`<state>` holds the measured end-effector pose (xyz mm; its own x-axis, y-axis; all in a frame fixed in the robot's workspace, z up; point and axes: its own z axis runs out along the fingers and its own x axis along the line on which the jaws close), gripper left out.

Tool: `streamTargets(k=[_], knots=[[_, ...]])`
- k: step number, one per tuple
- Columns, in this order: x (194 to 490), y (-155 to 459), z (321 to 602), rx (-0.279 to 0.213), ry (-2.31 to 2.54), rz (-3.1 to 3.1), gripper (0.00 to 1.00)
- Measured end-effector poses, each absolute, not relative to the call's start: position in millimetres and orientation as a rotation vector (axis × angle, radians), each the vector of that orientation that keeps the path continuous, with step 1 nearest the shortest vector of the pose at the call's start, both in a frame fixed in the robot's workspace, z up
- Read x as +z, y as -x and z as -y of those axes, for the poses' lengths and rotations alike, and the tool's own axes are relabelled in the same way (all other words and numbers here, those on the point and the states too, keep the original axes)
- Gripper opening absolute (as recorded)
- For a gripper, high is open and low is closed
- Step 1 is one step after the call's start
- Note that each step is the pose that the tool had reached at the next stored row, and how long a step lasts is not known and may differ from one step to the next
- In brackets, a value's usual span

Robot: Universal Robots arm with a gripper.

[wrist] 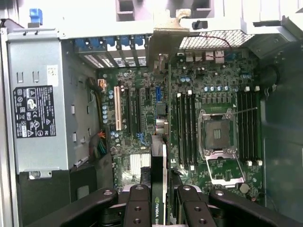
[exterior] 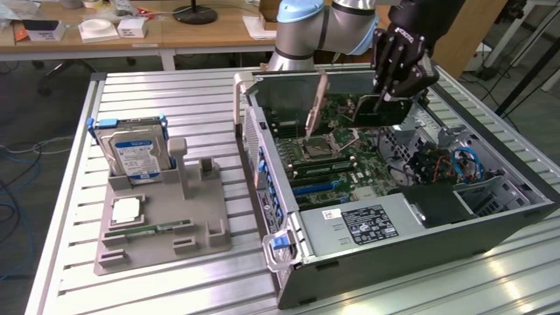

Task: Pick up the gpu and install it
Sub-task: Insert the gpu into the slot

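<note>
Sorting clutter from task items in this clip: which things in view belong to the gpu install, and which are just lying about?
Belongs to the job:
- gpu, clamped in the gripper
- motherboard, below the gpu
- open computer case

Just lying about, on the exterior view's left:
- hard drive, standing in the gray holder
- memory stick, lying on the same holder

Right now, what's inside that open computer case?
A motherboard with a bare processor socket, and a power supply. The gripper is holding the gpu above the case. Anything under the power supply is hidden.
</note>
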<state>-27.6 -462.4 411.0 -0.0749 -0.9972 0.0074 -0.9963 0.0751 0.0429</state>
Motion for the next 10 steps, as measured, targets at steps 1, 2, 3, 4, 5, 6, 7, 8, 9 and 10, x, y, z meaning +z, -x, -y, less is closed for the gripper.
streamTargets(k=[1,2,3,4,5,6,7,8,9,10], knots=[[411.1,27.5,462.4,-0.041,-2.123,2.268,0.26],[411.1,27.4,462.4,-0.041,-2.134,2.258,0.26],[411.1,27.3,462.4,-0.040,-2.144,2.248,0.26],[411.0,27.1,462.4,-0.040,-2.154,2.238,0.26],[411.0,27.0,462.4,-0.040,-2.164,2.228,0.26],[411.0,26.9,462.4,-0.040,-2.174,2.218,0.26],[411.1,26.8,462.4,-0.039,-2.185,2.208,0.26],[411.1,26.7,462.4,-0.039,-2.194,2.198,0.26],[411.0,26.5,462.4,-0.039,-2.205,2.187,0.26],[411.0,26.4,462.4,-0.039,-2.215,2.177,0.26]])
